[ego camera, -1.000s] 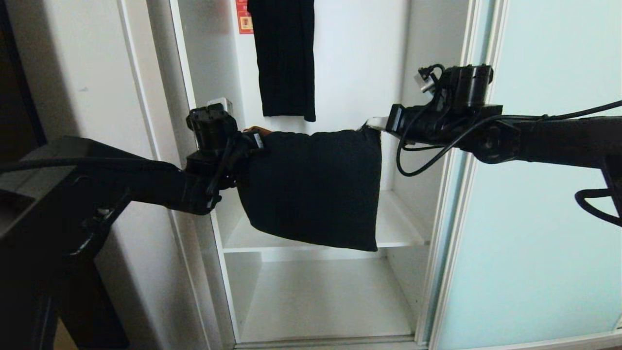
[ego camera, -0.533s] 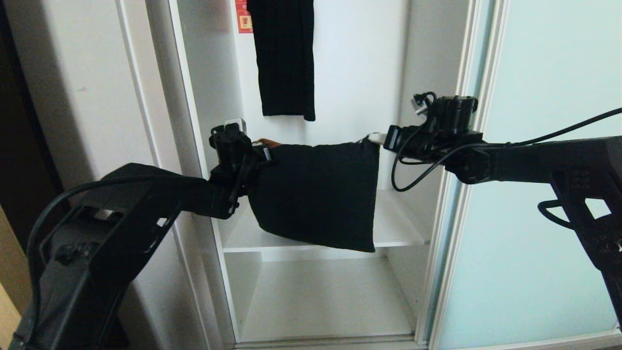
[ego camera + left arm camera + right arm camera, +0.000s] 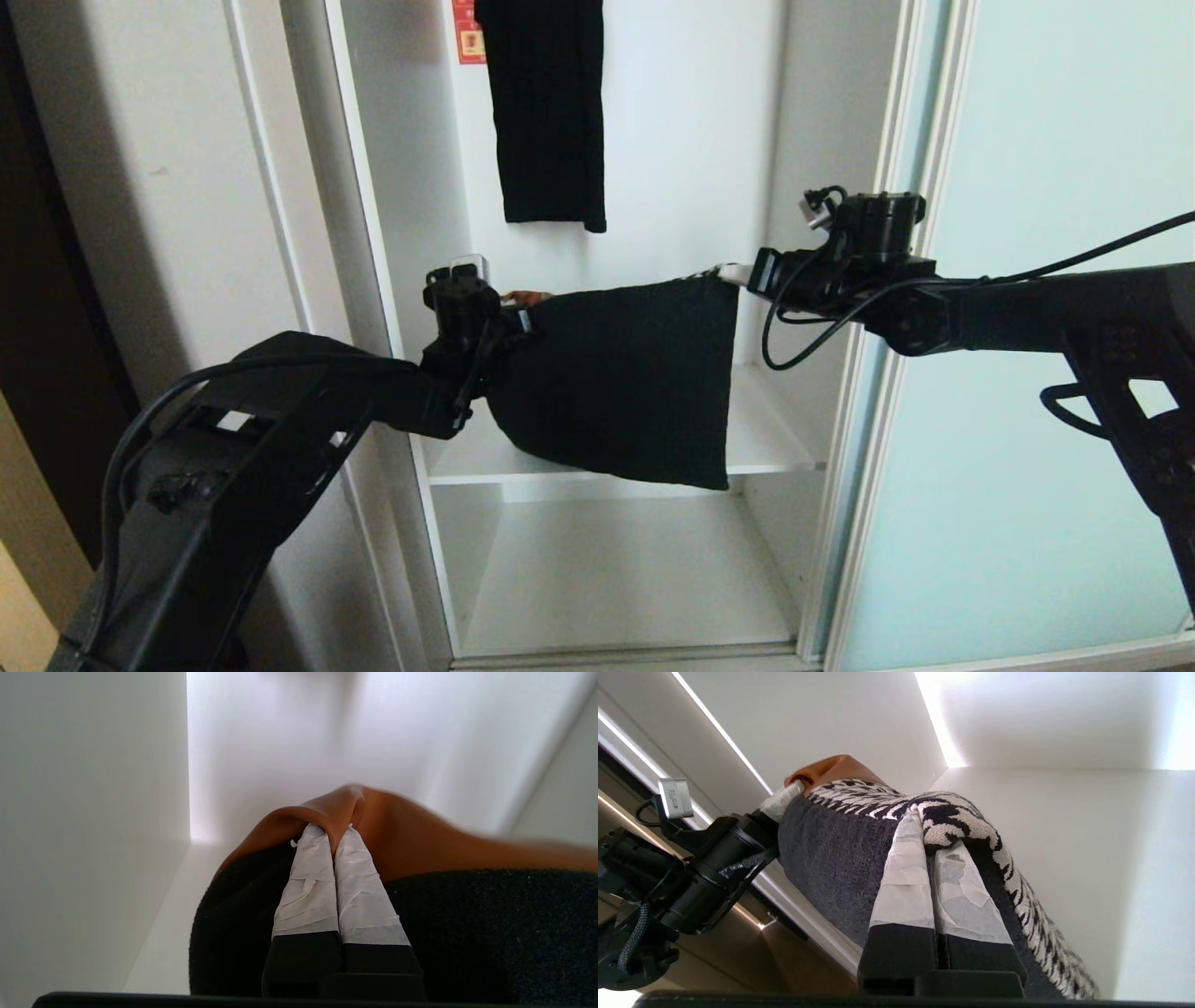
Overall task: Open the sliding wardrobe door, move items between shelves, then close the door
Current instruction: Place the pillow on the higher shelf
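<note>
One cushion [image 3: 621,383], two grippers clamped

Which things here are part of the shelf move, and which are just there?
In the job: cushion, held at its top corners by the left gripper and right gripper; upper shelf; lower shelf; sliding door.

Just there: hanging black garment; red sticker.

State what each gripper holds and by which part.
Both hold the soft square cushion with black back and houndstooth front: left gripper shut on its tan-orange top corner, right gripper shut on the other top corner.
</note>
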Motion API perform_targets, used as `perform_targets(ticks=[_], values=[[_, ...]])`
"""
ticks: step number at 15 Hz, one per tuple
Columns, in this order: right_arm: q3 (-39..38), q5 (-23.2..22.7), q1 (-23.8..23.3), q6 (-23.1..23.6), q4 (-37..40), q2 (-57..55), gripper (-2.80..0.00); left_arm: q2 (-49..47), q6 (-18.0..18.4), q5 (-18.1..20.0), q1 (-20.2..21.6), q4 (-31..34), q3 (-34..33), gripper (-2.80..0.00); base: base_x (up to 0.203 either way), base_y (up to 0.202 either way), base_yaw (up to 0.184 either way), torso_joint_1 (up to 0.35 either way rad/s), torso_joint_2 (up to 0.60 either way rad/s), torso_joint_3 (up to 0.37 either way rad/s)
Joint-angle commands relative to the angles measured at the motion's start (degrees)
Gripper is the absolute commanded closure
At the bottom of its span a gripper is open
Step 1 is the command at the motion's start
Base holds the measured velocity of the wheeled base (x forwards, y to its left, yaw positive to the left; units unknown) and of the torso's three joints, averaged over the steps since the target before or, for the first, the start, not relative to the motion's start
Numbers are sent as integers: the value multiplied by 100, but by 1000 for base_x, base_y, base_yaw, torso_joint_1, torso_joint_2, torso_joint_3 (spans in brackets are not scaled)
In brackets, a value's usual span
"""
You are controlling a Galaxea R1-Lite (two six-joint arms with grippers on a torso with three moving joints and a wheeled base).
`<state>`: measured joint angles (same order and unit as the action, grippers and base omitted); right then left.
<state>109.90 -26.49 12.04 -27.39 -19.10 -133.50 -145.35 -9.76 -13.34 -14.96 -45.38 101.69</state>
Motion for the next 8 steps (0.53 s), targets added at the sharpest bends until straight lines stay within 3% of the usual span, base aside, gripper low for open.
perform_targets(ticks=[1, 4, 8], values=[[-224, -32, 2, -5, 56, 327, 0, 562, -59, 22, -47, -5, -646, 0, 0, 0, 0, 0, 0, 0], [-476, -75, 89, 6, 332, 544, 0, 1123, -85, 295, -66, 36, -1656, 0, 0, 0, 0, 0, 0, 0], [-1073, -94, 181, 21, 472, 698, 0, 1683, -90, 1263, -8, 294, -2777, 0, 0, 0, 0, 0, 0, 0]])
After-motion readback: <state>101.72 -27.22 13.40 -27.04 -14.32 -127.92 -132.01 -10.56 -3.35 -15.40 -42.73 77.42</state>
